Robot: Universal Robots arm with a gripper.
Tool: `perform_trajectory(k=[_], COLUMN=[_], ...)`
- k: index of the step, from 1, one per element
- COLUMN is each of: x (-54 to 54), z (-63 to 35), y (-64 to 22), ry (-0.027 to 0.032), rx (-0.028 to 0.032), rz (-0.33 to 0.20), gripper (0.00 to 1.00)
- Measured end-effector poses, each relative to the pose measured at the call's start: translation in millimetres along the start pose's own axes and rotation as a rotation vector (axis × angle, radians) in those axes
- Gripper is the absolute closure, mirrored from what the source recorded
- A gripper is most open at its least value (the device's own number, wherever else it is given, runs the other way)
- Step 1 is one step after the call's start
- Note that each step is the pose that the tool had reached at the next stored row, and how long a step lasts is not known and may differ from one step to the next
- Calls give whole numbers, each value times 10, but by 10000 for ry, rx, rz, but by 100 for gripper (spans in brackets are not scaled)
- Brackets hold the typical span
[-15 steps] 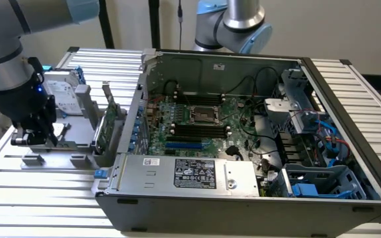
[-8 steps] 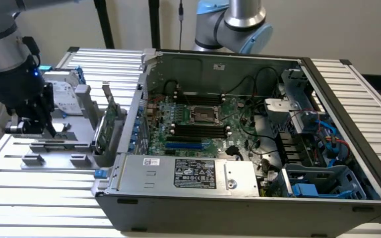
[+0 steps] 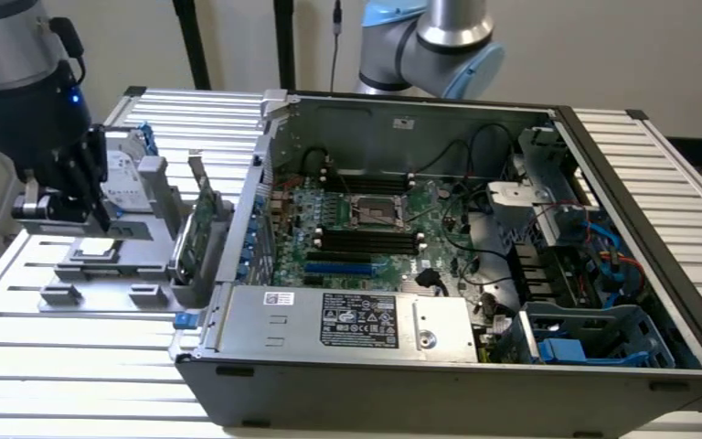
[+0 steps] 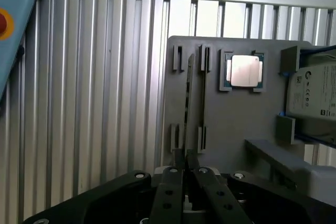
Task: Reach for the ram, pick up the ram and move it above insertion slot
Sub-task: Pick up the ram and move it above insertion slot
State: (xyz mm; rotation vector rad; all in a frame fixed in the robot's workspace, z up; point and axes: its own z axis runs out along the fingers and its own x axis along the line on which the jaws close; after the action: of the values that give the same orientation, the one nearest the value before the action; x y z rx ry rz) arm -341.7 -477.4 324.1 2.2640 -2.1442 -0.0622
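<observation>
1. Gripper [image 4: 185,169] jaws closed on one ram [image 4: 187,108], edge-on above grey holder tray [image 4: 231,124]
2. One processor chip [image 4: 244,71], one hard drive [image 4: 314,93] on tray
3. One open computer case [image 3: 449,274] on bench [image 3: 70,338]

Hard drive [image 4: 315,90] cut off.

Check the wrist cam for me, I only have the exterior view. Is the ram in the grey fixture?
Observer: No. The ram hangs edge-on from the gripper, above the grey fixture.
Operator: Gripper lined up with it?
Observer: The gripper holds the ram near its middle, in line with its length.
Operator: What's next to the ram?
Observer: A processor with a silver lid lies flat in its own pocket beside the ram, and the hard drive is beyond that.
</observation>
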Motion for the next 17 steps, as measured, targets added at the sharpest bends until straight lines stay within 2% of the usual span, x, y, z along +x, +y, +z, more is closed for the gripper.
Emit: perform_trajectory(k=[8, 17], x=[13, 23], z=[-337, -711], y=[-312, -657], ry=[-8, -22], rx=[-66, -101], rz=[-1, -3], gripper=[87, 87])
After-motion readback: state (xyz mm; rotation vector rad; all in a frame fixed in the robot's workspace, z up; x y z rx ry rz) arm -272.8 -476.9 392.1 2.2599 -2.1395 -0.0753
